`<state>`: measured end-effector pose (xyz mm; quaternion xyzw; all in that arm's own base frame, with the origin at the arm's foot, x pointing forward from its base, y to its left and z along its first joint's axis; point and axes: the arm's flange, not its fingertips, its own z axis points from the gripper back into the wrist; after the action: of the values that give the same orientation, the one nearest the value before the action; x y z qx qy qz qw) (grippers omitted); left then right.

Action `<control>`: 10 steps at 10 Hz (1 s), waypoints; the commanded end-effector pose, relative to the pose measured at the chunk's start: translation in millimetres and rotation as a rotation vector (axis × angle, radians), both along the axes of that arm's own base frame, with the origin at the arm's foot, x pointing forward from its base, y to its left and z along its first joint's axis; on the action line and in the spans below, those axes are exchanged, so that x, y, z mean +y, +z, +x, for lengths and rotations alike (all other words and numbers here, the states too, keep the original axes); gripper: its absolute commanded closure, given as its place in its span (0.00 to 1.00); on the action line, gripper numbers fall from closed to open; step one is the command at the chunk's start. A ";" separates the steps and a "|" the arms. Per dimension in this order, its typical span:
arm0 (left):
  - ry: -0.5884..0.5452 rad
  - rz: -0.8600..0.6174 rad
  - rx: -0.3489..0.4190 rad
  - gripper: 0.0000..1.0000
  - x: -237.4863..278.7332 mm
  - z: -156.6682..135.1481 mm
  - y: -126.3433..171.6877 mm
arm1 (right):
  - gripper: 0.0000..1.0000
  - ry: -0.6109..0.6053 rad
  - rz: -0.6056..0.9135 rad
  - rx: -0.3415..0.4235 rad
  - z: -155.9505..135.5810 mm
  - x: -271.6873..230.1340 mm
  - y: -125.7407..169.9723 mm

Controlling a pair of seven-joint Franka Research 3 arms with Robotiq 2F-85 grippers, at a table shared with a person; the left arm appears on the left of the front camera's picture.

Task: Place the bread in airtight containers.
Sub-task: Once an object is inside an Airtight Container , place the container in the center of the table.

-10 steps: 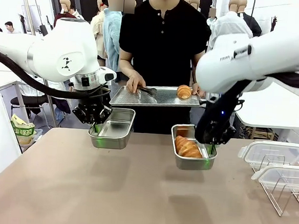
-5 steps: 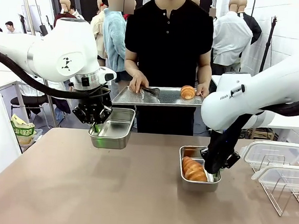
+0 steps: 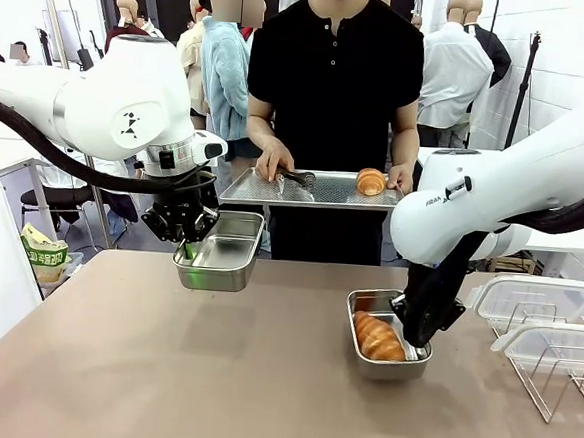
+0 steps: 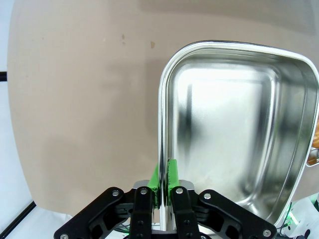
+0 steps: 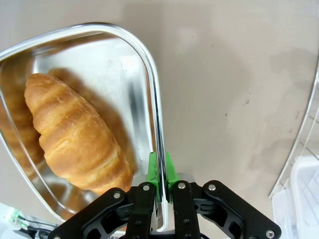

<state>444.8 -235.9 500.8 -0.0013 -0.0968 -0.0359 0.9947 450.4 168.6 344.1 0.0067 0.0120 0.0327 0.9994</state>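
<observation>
My left gripper (image 3: 186, 238) is shut on the left rim of an empty steel tin (image 3: 221, 257), held up over the table's far left; its green pads (image 4: 172, 178) pinch the tin wall (image 4: 239, 134). My right gripper (image 3: 419, 334) is shut on the right rim of a second tin (image 3: 365, 358) low at the table's right middle, with a golden croissant (image 3: 378, 337) inside. In the right wrist view the croissant (image 5: 75, 134) lies beside the clamped rim (image 5: 149, 89). Another croissant (image 3: 371, 181) rests on the perforated tray (image 3: 324, 191) that the person holds.
Tongs (image 3: 295, 177) lie on the tray under the person's hand. Translucent lids (image 3: 533, 294) stand in a wire rack (image 3: 551, 383) at the table's right edge. A bag (image 3: 43, 254) stands past the left edge. The near half of the brown table (image 3: 211, 374) is bare.
My right arm carried the tin with the croissant to the right and down toward the table. The left arm and its tin stayed still. The person's tray shifted slightly right.
</observation>
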 end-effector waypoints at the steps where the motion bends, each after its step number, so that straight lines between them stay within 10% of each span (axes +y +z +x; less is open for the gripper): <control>1: 0.002 -0.005 -0.004 1.00 0.9 1.4 4.8 | 1.00 0.027 0.025 -0.013 8.6 0.3 -5.7; 7: 0.002 -0.005 -0.004 1.00 0.9 1.4 4.8 | 0.96 0.015 0.057 -0.002 10.5 1.6 -11.9; 10: 0.002 -0.005 -0.004 1.00 0.9 1.4 4.8 | 0.37 -0.007 0.075 0.008 10.6 0.8 -16.5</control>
<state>444.8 -235.9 500.8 -0.0012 -0.0968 -0.0359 0.9947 456.2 169.2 328.8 0.0244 0.0171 0.0278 0.9992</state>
